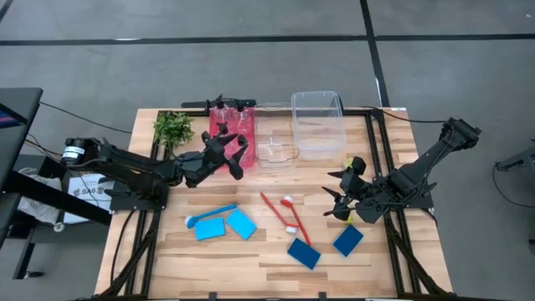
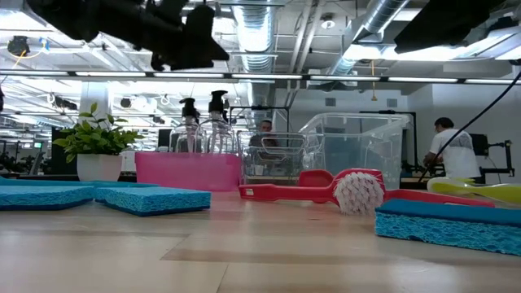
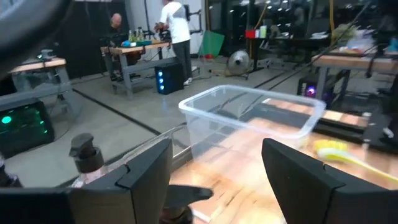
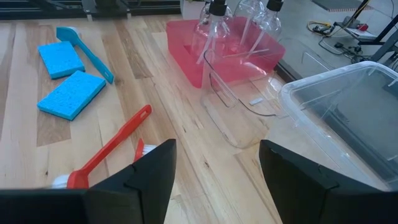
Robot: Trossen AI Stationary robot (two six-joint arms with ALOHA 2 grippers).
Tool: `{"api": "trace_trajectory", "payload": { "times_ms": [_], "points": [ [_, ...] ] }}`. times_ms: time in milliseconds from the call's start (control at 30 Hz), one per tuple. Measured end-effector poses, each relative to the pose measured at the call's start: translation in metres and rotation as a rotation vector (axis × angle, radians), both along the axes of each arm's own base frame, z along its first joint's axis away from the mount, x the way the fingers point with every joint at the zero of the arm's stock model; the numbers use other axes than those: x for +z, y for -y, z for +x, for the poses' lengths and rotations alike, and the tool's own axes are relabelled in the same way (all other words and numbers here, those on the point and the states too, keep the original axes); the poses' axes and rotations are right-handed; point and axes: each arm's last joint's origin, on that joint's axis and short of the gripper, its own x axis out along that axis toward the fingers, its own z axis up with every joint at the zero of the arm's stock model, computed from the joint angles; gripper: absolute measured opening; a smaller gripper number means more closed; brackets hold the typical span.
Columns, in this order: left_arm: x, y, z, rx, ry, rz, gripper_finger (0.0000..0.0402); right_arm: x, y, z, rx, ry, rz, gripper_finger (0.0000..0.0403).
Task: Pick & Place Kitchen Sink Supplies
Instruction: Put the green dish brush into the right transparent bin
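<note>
Clear pump bottles with black tops (image 1: 231, 124) stand in the pink bin (image 1: 219, 132). My left gripper (image 1: 240, 159) hovers open at the bin's near side. In its wrist view (image 3: 217, 180) one pump top (image 3: 84, 152) shows beside the fingers and another (image 3: 180, 196) low between them. Light-blue sponges (image 1: 209, 228) (image 1: 242, 223), dark-blue sponges (image 1: 303, 253) (image 1: 348, 240), a blue brush (image 1: 209, 216) and two red brushes (image 1: 284, 216) lie flat on the table. My right gripper (image 1: 334, 194) (image 4: 217, 180) is open and empty. A yellow-green brush (image 3: 329, 149) (image 2: 480, 191) lies beneath that arm.
A small clear bin (image 1: 276, 144) and a larger clear bin (image 1: 318, 124) stand right of the pink bin at the far edge. A leafy plant in a white pot (image 1: 173, 128) (image 2: 98, 146) sits at the far left corner. People work at benches behind the table.
</note>
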Motion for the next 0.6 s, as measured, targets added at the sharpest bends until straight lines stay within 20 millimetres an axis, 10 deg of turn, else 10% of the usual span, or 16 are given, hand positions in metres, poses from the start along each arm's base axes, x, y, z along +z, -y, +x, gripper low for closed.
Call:
{"api": "trace_trajectory", "payload": {
  "times_ms": [600],
  "points": [
    [0.017,0.067,-0.018,-0.453,0.046,0.028,0.0250,0.003,-0.002,0.003,-0.004,0.043,0.031,0.0224]
  ]
}}
